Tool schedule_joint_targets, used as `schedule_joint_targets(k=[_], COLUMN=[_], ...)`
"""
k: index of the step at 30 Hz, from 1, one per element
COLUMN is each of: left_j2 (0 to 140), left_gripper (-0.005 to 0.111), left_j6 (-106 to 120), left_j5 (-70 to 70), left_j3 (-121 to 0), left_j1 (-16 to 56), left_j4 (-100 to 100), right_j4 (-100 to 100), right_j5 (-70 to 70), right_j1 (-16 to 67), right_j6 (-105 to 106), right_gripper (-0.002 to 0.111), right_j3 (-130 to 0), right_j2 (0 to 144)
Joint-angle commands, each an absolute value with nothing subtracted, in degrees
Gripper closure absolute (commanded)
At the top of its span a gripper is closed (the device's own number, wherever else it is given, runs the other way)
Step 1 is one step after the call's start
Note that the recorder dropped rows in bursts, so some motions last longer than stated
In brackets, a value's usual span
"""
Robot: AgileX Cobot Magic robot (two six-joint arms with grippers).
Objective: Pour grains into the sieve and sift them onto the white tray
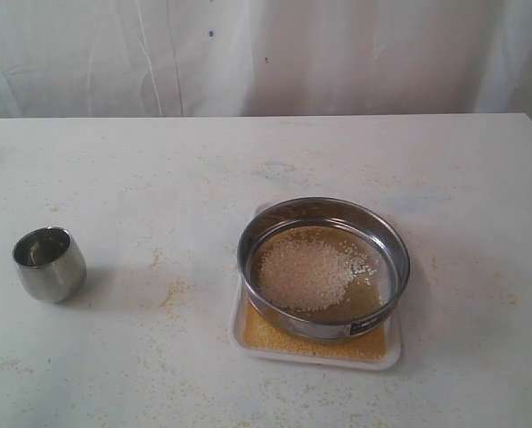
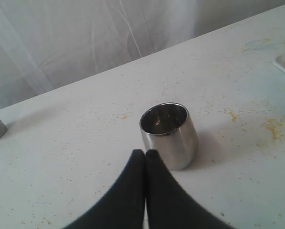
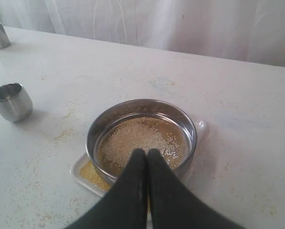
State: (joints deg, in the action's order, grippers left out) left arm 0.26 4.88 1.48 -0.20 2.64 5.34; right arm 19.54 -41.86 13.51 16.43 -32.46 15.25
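Left tool (image 2: 145,152): clenched on nothing, the dark tips pressed together just short of the steel cup.
Steel cup (image 1: 49,263): upright on the left of the surface (image 1: 159,160), well apart from the sieve; its inside looks empty. It is smooth and rounded, likely slippery, so a pinch across the wall near the mouth would suit it best.
Stray specks (image 1: 172,292): thin yellowish scatter between the cup and the tray; no part of the job.
Sieve (image 1: 310,325): sits on top of the white tray, a stiff steel ring with a fine mesh floor. It is probably light. The thin upright wall is the place to grip, one finger inside and one outside, clear of the mesh, which could dent.
Grains (image 1: 308,272): a pale heap on the mesh, with golden fines showing on the tray floor beneath. The heap is loose and free-flowing, so any tilt or jerk would likely spill it.
White tray (image 1: 319,358): right of centre under the sieve, only slightly larger. It is light plastic and may slide if the sieve is shaken hard.
Right tool (image 3: 147,151): clenched and empty, hanging above the near rim of the sieve; it does not touch.
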Motion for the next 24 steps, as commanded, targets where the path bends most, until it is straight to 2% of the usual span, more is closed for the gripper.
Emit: schedule_joint_targets(k=[1,8,16,24], left_j2=[0.00,0.00,0.00,0.00], left_gripper=[0.107,0.107,0.107,0.107], left_j6=[4.85,4.85,4.85,4.85], left_j5=[1.59,1.59,1.59,1.59], left_j3=[0.00,0.00,0.00,0.00], left_j1=[2.46,2.46,2.46,2.46], left_j4=[4.92,4.92,4.92,4.92], right_j4=[19.98,21.19,2.13,0.00], right_j5=[-41.45,-35.90,-24.13,-16.18], right_j1=[13.13,13.13,13.13,13.13], right_j6=[16.08,16.08,-1.18,-1.97], right_gripper=[0.108,0.108,0.108,0.108], right_j3=[-32.12,-28.55,-14.03,-2.97], right_j2=[9.55,8.10,2.00,0.00])
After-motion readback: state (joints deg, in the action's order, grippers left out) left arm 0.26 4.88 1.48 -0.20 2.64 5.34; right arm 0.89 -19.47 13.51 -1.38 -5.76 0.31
